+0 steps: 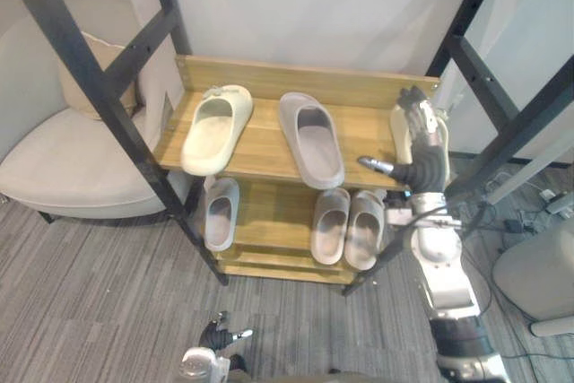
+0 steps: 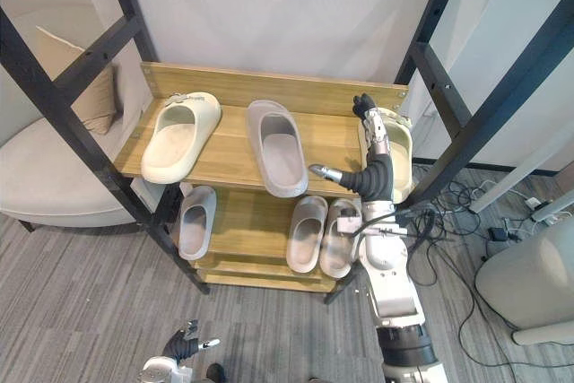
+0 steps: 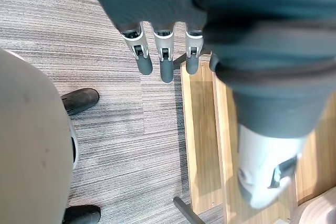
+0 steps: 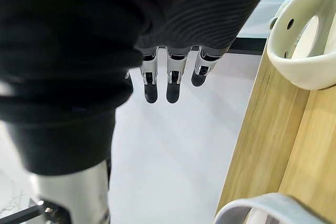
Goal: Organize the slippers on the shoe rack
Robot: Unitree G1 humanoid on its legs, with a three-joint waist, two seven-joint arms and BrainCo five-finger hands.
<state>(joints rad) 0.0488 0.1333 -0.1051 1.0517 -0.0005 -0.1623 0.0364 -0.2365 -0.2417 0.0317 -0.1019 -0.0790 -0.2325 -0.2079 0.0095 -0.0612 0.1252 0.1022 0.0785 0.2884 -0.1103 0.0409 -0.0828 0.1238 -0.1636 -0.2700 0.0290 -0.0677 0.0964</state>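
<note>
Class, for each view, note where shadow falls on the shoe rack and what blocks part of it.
Left eye view: the top shelf shades the lower shelf, dimming its grey slippers; a black frame bar crosses their left ends. Right eye view: the right hand covers part of the right-end cream slipper. Left wrist view: the left hand hides part of the shoe rack.

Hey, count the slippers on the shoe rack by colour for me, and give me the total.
Cream slippers: 2, on the top shelf, one at the left, one at the right end
Grey-toned slippers: 4, one mid top shelf; on the lower shelf, one left, two right
Total: 6
</note>
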